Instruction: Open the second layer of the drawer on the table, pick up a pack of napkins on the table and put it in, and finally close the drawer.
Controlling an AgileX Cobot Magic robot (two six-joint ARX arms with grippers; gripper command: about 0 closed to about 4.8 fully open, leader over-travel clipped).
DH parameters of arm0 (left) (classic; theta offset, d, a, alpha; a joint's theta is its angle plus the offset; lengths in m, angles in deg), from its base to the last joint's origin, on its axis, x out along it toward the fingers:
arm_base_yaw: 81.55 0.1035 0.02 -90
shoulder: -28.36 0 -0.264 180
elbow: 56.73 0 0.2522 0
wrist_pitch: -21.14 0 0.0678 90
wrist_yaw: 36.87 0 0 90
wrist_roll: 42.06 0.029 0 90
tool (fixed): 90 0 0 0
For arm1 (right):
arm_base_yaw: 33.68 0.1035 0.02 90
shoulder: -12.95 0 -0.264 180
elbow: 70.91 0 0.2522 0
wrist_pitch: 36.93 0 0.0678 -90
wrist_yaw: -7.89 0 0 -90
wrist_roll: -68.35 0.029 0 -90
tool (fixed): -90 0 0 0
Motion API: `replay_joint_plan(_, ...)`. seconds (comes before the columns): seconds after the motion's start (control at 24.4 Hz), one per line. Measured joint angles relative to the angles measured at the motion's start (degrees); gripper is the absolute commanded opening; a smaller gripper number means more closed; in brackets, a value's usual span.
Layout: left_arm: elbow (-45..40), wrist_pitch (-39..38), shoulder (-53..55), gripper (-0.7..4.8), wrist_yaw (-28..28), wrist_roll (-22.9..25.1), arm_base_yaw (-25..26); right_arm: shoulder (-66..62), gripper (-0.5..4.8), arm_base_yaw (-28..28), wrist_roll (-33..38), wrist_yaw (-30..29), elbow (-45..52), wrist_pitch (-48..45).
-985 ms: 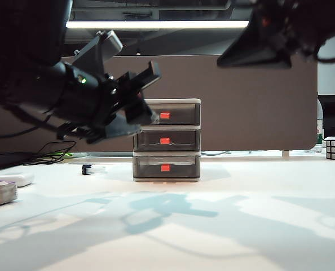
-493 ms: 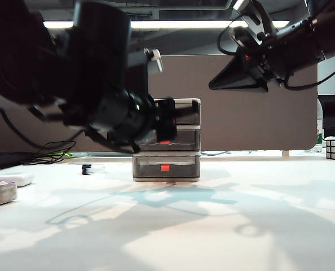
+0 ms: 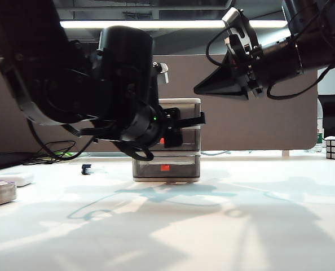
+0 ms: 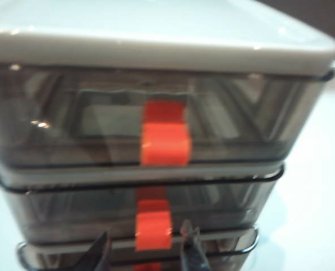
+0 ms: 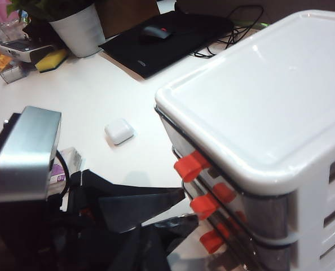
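Red-orange handle of the second layer [image 4: 153, 230] sits between the left tool's [image 4: 145, 248] parted fingers; right tool [image 3: 204, 89] shut and empty

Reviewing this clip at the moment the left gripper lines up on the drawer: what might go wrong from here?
1. The left gripper straddles the second layer's handle with its jaws still apart; the tab is small, so a slightly off closure could slip.
2. The drawer is a light unit with nothing bracing it; the right gripper hangs above it, so a pull might drag it along the table.
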Motion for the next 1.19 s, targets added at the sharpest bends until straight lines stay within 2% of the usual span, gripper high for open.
replay_joint_plan(0.21, 3.6, -3.8, 1.1, 1.51, 0.5, 0.0, -0.5, -0.2, -0.05, 0.0, -0.6, -0.3, 0.0, -0.1)
replay_joint_plan(0.29, 3.6, -4.1, 1.1, 1.51, -1.2, 0.0, -0.5, -0.2, -0.05, 0.0, -0.7, -0.4, 0.0, -0.1)
replay_joint_plan(0.7, 3.6, -4.4, 1.8, 1.51, -3.5, -0.5, -0.5, -1.1, -0.05, 0.0, -1.1, -0.4, 0.0, -1.9)
replay_joint_plan(1.19, 5.0, -4.0, 2.9, 1.51, -3.5, -1.6, -0.5, -2.0, -0.05, 0.0, -1.1, -0.4, 0.0, -2.2)
